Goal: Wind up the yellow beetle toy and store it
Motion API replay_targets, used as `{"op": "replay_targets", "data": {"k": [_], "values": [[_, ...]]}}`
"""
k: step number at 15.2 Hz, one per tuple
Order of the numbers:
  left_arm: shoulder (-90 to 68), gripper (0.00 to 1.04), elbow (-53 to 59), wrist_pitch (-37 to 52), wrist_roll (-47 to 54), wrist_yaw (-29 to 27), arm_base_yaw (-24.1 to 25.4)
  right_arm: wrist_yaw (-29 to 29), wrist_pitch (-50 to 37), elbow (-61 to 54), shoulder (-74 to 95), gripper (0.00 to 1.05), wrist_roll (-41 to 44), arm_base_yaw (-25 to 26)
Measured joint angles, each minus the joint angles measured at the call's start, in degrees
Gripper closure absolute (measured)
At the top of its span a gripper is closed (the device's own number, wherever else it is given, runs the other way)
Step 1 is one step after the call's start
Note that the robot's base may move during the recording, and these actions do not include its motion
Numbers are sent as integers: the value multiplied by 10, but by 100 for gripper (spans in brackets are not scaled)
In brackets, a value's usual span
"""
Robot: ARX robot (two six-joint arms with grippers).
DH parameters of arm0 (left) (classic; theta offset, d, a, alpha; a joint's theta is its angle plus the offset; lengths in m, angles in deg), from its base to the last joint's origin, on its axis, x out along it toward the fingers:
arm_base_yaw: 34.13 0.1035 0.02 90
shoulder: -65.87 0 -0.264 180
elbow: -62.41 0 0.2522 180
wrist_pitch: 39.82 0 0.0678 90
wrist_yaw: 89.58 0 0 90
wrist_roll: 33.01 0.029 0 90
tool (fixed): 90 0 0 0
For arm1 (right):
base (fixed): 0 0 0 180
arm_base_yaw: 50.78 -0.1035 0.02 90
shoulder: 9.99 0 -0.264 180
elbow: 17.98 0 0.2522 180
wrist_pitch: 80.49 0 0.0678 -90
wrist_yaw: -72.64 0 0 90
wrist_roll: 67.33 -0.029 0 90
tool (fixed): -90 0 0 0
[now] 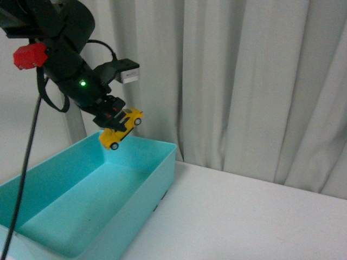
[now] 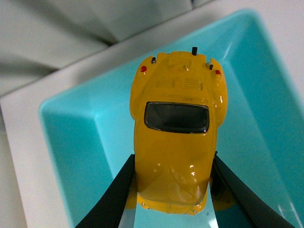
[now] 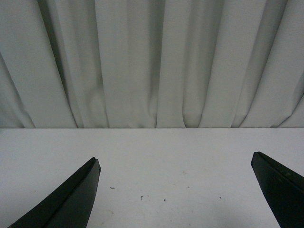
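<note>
left arm (image 1: 70, 59) is up high at the left of the front view, green light (image 1: 82, 83) glowing on it, red part (image 1: 30, 56) up near the top, a black cable (image 1: 24, 162) trailing down. its left jaws are clamped on the beetle (image 1: 122, 129), one on each flank, and the toy hangs in the air, tilted, one end lower than the other. it sits above the far end of the teal bin (image 1: 162, 173) and clear of the rim, touching nothing but the jaws. from the left wrist you look straight along the yellow roof of the beetle (image 2: 175, 128): dark window, two red tail lights at the end away from the camera, black fingers (image 2: 116, 194) pressed to both sides, and the bin (image 2: 66, 133) open beneath. the bin rests on the white counter (image 1: 244, 216), a pale curtain (image 1: 244, 81) behind it. over at the right wrist, the right jaws stand wide apart, gripping nothing, just bare counter (image 3: 166, 156) between them and the curtain (image 3: 142, 61) beyond. the right arm does not appear in the front view.
</note>
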Motion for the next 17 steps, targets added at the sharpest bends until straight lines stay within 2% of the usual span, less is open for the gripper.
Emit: {"op": "replay_targets", "data": {"k": [2, 5, 9, 17], "values": [[9, 68, 32, 0, -6, -18, 42, 0, 0, 0, 0, 7, 0, 0], [-10, 68, 65, 13, -10, -37, 71, 0, 0, 0, 0, 7, 0, 0], [-76, 68, 65, 32, -21, -76, 77, 0, 0, 0, 0, 7, 0, 0], [-146, 68, 56, 46, -32, -116, 73, 0, 0, 0, 0, 7, 0, 0]]}}
